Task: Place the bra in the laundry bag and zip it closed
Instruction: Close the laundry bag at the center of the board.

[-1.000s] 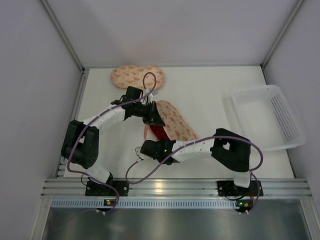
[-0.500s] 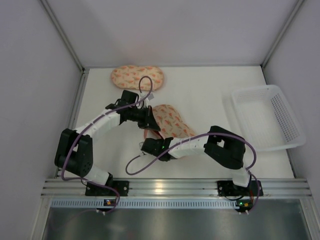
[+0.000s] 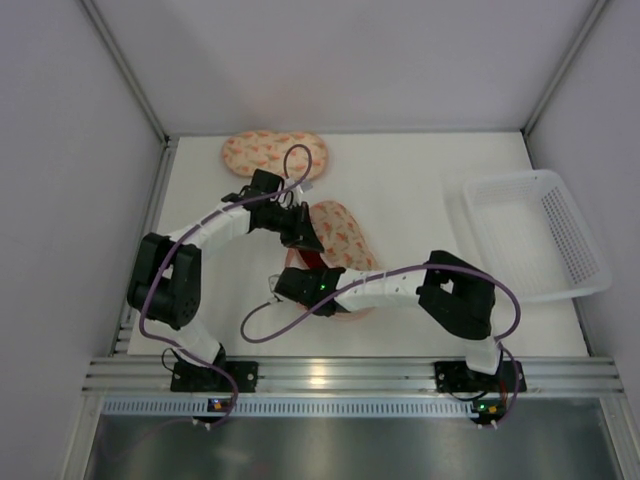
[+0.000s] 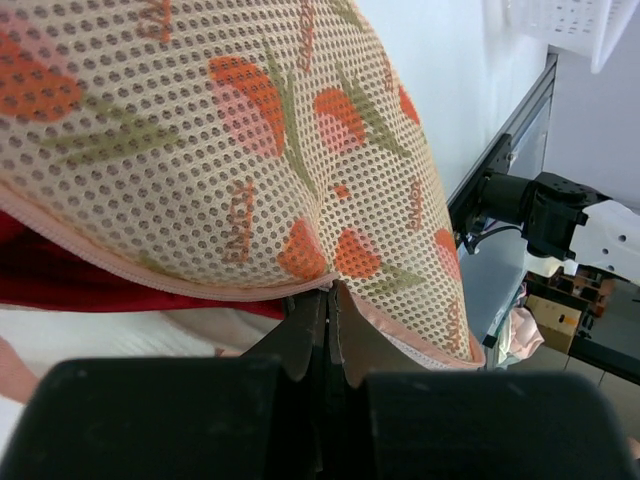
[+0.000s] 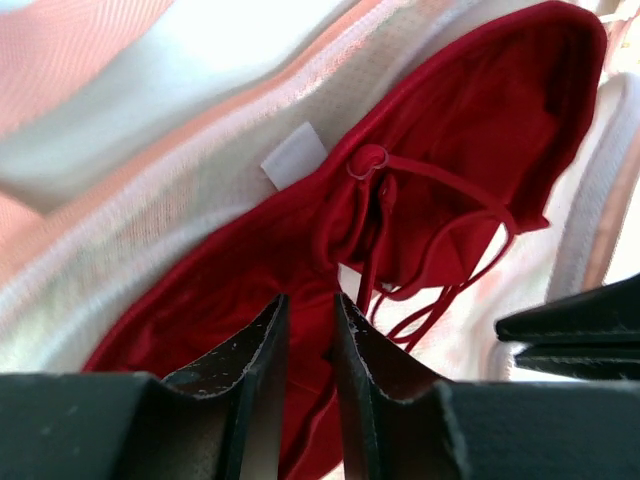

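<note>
Both arms bend inward: left claw (image 4: 328, 300) pinches the laundry bag (image 4: 230, 150), right claw (image 5: 309, 302) opens over the bra (image 5: 450, 150).

White and black jointed arms (image 3: 215, 228) carry looping purple cables (image 3: 297, 150).

My right claw (image 3: 303, 272) shifted slightly over the bra (image 3: 312, 258). My left claw (image 3: 304, 238) dipped toward me, then swung back, and the bag (image 3: 345, 235) ended up shorter and bunched.
</note>
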{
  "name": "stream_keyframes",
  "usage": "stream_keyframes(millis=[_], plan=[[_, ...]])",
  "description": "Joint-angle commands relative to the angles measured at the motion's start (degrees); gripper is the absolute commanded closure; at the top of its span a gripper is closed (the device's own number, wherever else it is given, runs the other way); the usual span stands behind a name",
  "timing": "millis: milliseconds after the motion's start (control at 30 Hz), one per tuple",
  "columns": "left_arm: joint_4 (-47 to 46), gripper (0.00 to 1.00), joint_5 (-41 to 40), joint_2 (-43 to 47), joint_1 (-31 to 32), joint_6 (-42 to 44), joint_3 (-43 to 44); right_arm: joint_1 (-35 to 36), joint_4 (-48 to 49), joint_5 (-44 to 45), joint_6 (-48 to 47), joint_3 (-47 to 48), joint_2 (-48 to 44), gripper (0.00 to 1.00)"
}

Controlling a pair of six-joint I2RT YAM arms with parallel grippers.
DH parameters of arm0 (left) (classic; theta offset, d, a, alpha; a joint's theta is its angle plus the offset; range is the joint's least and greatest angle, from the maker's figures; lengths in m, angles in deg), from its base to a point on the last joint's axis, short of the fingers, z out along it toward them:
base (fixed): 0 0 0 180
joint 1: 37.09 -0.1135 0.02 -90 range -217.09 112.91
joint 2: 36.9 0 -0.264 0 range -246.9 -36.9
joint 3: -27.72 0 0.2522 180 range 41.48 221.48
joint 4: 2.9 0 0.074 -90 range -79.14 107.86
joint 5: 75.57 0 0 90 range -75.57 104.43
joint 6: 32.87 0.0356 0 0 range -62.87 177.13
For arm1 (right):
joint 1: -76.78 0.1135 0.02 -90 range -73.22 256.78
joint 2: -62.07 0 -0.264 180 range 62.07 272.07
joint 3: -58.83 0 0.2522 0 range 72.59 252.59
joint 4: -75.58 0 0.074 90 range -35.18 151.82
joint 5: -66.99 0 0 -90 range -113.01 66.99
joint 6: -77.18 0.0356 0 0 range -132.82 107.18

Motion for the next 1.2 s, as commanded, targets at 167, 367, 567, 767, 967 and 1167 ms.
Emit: stream_keyframes(millis=[167,367,567,767,967,1167], plan=[[-0.1,1.0,2.0,0.1,-0.1,1.6,3.7,2.7,-3.0,0.7,-0.3,5.7,-4.3,0.73],[-0.1,1.0,2.2,0.4,-0.1,1.6,4.0,3.9,-4.6,1.4,-0.7,6.4,-5.1,0.63],[-0.1,1.0,2.0,1.0,-0.1,2.3,3.7,4.1,-1.8,-1.1,0.4,5.9,-9.7,0.64],[0.5,1.0,3.1,2.0,-0.2,2.9,3.2,4.7,0.7,-4.7,2.0,7.4,-15.2,0.64],[4.8,1.0,1.9,6.7,-0.4,8.1,-0.9,4.5,-3.3,-8.3,2.5,8.5,-20.6,0.61],[6.9,1.0,-3.9,8.2,-1.2,14.0,-8.7,-0.8,-1.7,-13.9,3.5,4.9,-26.0,0.54]])
